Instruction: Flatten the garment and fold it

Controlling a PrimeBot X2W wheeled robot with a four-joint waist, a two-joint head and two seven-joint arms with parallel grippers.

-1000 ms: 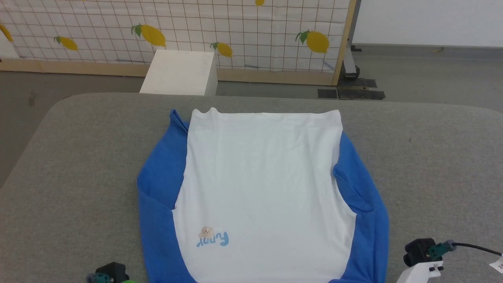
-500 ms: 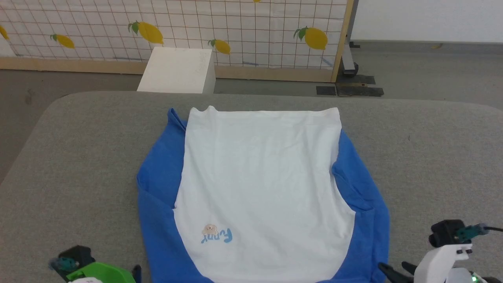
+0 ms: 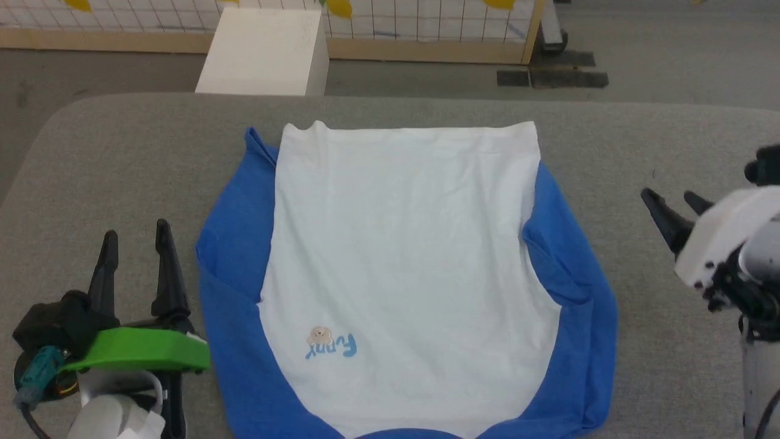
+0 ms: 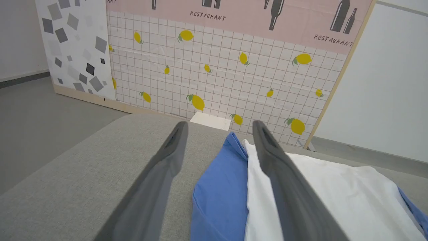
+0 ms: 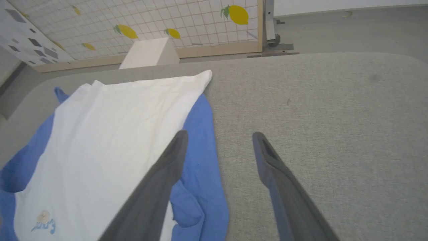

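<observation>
Now, T-shirt (image 3: pixel 402 244): spread on table (image 3: pixel 122 152), between both pincers.
Left pincer (image 3: pixel 136 230): fingers apart, near T-shirt's edge.
Right pincer (image 3: pixel 667 194): fingers apart, clear of T-shirt.

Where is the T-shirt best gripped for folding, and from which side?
On the T-shirt, probably the blue sleeve edges: left hand from the left, right hand from the right. Both sleeves lie rumpled beside the white body, nearest each open hand.

You get bright, even light with barely a shadow; wrist views bow at the edges, and the near fingers (image 4: pixel 160 174) blur.
</observation>
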